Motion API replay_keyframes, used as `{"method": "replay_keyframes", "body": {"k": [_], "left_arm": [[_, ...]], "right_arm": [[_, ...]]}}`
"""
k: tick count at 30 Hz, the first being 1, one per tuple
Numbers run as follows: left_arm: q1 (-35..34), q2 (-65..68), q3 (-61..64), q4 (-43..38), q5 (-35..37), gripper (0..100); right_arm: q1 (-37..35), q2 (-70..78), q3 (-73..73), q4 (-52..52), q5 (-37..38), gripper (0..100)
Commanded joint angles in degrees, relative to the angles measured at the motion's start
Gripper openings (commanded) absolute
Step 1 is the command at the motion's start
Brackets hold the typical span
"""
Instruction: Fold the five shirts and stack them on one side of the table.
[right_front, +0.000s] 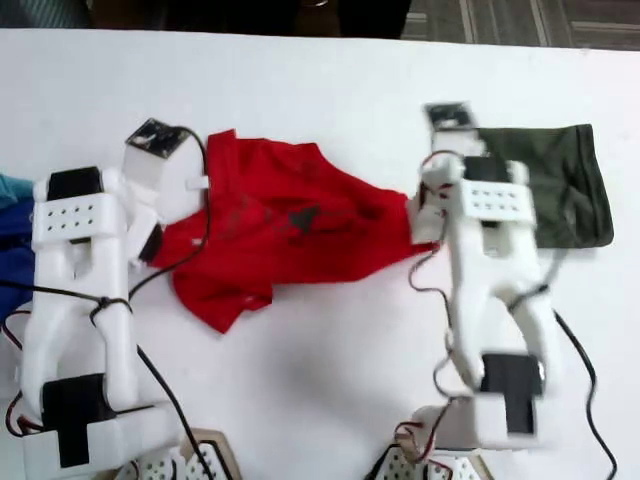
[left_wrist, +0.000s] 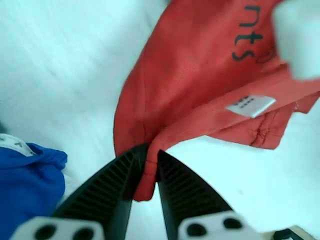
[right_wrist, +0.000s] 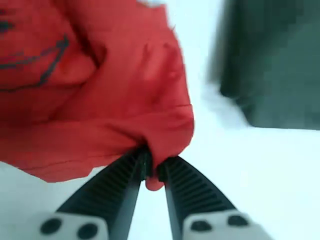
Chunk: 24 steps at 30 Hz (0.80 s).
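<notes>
left tool (left_wrist: 150, 154) and right tool (right_wrist: 154, 160) each clenched on opposite edges of the red shirt (right_front: 285, 240), apparently to stretch it flat on the surface (right_front: 330, 385) for folding.

Red shirt (right_front: 270, 235): plain red, dark lettering and a dark line graphic on the front. Small white label (left_wrist: 250, 105) with dark print.
Left tool (left_wrist: 147, 167), right tool (right_wrist: 152, 167): black ribbed fingers on white bases with dark holes, red cloth between the fingers of each.
Blue shirt (left_wrist: 25, 185) beside left tool: solid blue, white tag.
Teal cloth (right_front: 10, 188) just past the blue.
Dark green shirt (right_front: 560, 185) beyond right tool: plain.
Desk (right_front: 330, 380): white.
Arms (right_front: 80, 290): white, black motor blocks.
Wires (right_front: 158, 380): black and red.
</notes>
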<state>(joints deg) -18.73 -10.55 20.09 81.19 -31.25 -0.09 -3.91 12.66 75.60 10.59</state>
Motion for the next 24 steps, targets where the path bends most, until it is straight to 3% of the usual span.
{"method": "replay_keyframes", "body": {"k": [1, 8, 16, 24], "left_arm": [[-0.18, -1.76, -3.3, -2.02, -0.18, 3], [-0.18, -1.76, -13.23, -1.05, 0.09, 3], [5.71, -1.85, -28.79, 5.54, 0.09, 3], [7.47, -1.85, -47.08, 11.43, 3.16, 3]], "right_arm": [[3.03, -9.89, -0.44, -1.89, 1.14, 1.9], [3.56, -17.1, -0.44, -9.1, 0.62, 1.9], [3.38, -20.88, -0.79, -17.27, 0.62, 1.9], [3.38, -25.63, -15.91, -12.44, 0.7, 1.9]]}}
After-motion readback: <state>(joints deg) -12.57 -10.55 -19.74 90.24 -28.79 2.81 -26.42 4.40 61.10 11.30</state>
